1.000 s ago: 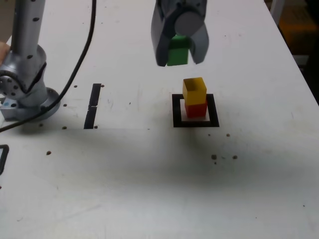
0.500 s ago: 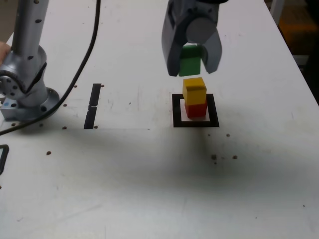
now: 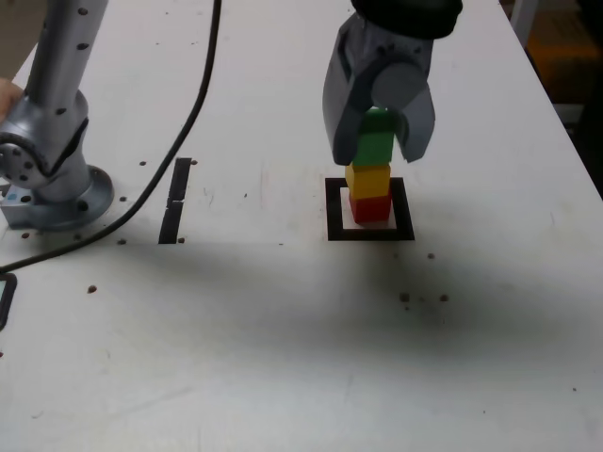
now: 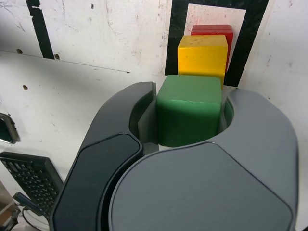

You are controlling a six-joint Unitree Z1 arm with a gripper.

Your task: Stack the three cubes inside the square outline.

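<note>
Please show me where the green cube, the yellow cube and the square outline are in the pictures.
green cube (image 4: pixel 188 114): wrist view, on its broad upper face, between the jaws.
yellow cube (image 3: pixel 368 180): exterior view, on its front face, above the red one.
square outline (image 3: pixel 334 213): exterior view, on the black band at the exterior view's left.

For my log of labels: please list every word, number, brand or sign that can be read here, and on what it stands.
No readable text in either view.
Green cube, yellow cube, red cube: plain faces.
Tool: no lettering shows.
Table: only the black square outline and black strips, not writing.
Keyboard: keys too small to read.
</note>
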